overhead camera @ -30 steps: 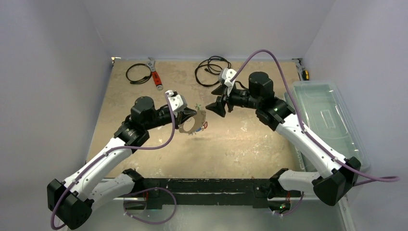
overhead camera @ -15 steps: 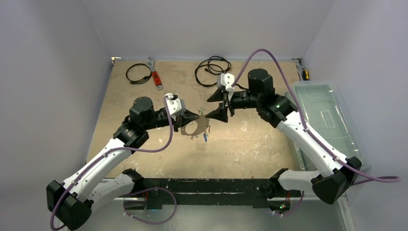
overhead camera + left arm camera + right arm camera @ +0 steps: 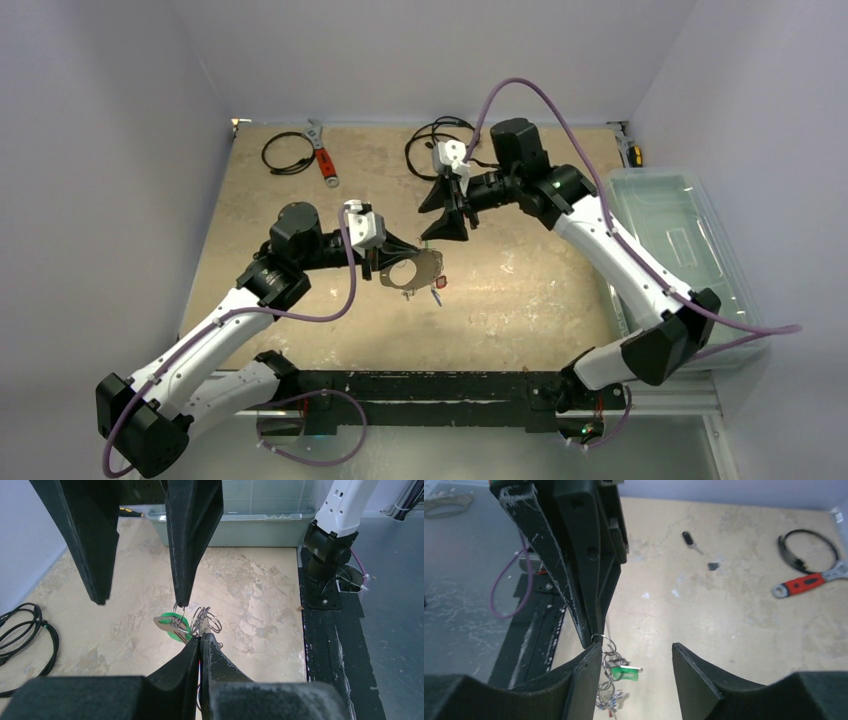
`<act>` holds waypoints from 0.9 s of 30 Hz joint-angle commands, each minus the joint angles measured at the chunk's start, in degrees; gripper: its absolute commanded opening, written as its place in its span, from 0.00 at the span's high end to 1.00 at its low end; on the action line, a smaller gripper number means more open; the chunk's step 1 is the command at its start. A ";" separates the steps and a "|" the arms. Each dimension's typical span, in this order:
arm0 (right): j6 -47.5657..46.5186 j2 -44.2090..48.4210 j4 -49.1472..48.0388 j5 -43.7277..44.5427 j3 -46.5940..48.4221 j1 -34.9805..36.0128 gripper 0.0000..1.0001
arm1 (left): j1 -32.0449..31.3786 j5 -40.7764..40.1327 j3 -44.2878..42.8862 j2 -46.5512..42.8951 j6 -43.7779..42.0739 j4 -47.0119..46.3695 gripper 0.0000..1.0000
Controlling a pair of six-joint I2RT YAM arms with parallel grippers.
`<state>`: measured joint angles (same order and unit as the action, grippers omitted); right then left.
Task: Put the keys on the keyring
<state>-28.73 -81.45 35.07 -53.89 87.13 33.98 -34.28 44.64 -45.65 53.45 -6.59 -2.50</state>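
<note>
Left gripper (image 3: 410, 250) is clamped tight on the keyring (image 3: 430, 265), holding it up over the middle of the table (image 3: 530, 300) so the keys (image 3: 437, 284) dangle free, and the right gripper (image 3: 424, 224) sits spread just far-right of it, probably lining up on a key's loop.

**Dull metal, bright wire, matt black plastic**

Your keyring (image 3: 431, 266) reads as flat, dull grey metal. The keys (image 3: 169, 623) and their thin wire loops shine a brighter silver, and one carries a glossy green plastic tag (image 3: 178, 633). The left gripper (image 3: 201, 639) and right gripper (image 3: 636, 652) are matt black plastic, and the left is scuffed pale along its edges. Your table (image 3: 540, 300) looks mottled beige, rough and worn. The bin (image 3: 690, 215) is smooth translucent plastic. The wrench (image 3: 804, 584) is bare metal with a glossy red handle, and the cables (image 3: 284, 168) are matt black.
</note>
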 commanded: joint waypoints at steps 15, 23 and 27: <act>-8.53 -5.93 14.72 -10.81 6.75 -0.33 0.51 | -0.49 1.32 -0.62 -0.25 0.16 -3.77 1.00; -8.50 -7.28 14.09 -11.23 7.16 -0.36 0.48 | -0.58 1.58 -0.68 0.03 0.17 -3.73 1.00; -8.44 -7.96 14.28 -11.50 7.43 -0.38 0.48 | -0.61 1.59 -0.70 -0.01 0.17 -3.74 1.00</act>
<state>-36.58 -89.47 48.95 -62.89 91.92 33.69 -34.59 44.82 -45.65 53.60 -6.59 -2.48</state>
